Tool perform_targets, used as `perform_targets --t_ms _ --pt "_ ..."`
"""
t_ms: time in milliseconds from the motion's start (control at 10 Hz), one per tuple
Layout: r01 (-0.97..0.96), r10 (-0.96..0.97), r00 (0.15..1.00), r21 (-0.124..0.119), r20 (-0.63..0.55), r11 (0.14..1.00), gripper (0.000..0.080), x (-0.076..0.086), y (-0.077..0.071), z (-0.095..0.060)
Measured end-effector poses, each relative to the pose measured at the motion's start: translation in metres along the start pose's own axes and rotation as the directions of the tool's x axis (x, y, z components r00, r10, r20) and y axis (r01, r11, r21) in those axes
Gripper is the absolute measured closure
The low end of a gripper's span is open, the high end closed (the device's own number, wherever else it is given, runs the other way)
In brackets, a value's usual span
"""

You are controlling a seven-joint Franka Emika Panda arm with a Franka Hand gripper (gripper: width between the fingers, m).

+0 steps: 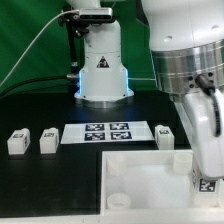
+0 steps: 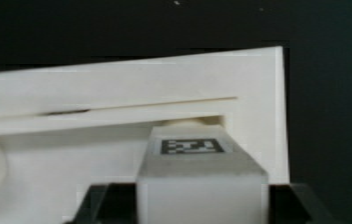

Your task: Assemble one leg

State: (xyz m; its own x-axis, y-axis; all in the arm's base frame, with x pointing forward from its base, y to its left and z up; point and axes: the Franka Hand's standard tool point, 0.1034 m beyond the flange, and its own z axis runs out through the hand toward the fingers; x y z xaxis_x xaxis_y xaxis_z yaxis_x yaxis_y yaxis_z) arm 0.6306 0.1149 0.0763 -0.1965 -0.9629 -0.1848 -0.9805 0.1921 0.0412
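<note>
The large white tray (image 1: 150, 178) is the landmark here; it lies on the black counter (image 1: 40, 175), filling the lower part of the exterior view toward that view's right. The arm (image 1: 185, 70) comes down over the tray's near right corner, and its claw (image 1: 208, 165) reaches to the tray's right edge.

In the wrist view the claw (image 2: 194, 185) is clenched on a leg (image 2: 196, 165), a white post whose black-and-white tag faces the camera. The dark fingers (image 2: 105, 203) press against the post's two sides. The leg's far end lies against the tray (image 2: 137, 90), just under a raised ledge that runs along the tray's wall; whether it is seated in a socket I cannot tell. In the exterior view the held leg (image 1: 209, 184) shows only as a tagged white piece at the tray's right edge, partly covered by the arm.

Beyond the tray's far edge, the marker board (image 1: 107, 131) lies flat on the counter. To the board's left in the exterior view stand two loose legs (image 1: 18, 140) (image 1: 48, 139), near each other. Just beside the board's right end, close to the tray's far edge, stands another leg (image 1: 166, 135). Farther behind the board stands a white base (image 1: 103, 70) bearing a black triangle sign.
</note>
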Motion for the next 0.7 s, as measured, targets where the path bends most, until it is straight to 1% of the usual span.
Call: perform_targets --t_ms 100,300,400,500,600,700 --pt "-0.084 0.084 0.996 0.003 0.002 0.996 0.0505 0.0003 -0.0006 -0.0004" --pt "-0.124 0.124 0.992 0.006 0.001 0.992 0.0505 0.0001 -0.001 -0.0007" --pt "-0.114 0.114 0.993 0.002 0.0 0.993 0.0505 0.0002 0.0 0.0008" --pt "-0.114 0.114 0.993 0.002 0.0 0.993 0.0325 0.0 0.0001 0.0012" --pt "-0.114 0.114 0.994 0.002 0.0 0.994 0.0211 -0.0003 0.0002 0.0011" --pt "-0.119 0.119 0.993 0.008 0.012 0.993 0.0211 -0.0043 0.003 -0.0035"
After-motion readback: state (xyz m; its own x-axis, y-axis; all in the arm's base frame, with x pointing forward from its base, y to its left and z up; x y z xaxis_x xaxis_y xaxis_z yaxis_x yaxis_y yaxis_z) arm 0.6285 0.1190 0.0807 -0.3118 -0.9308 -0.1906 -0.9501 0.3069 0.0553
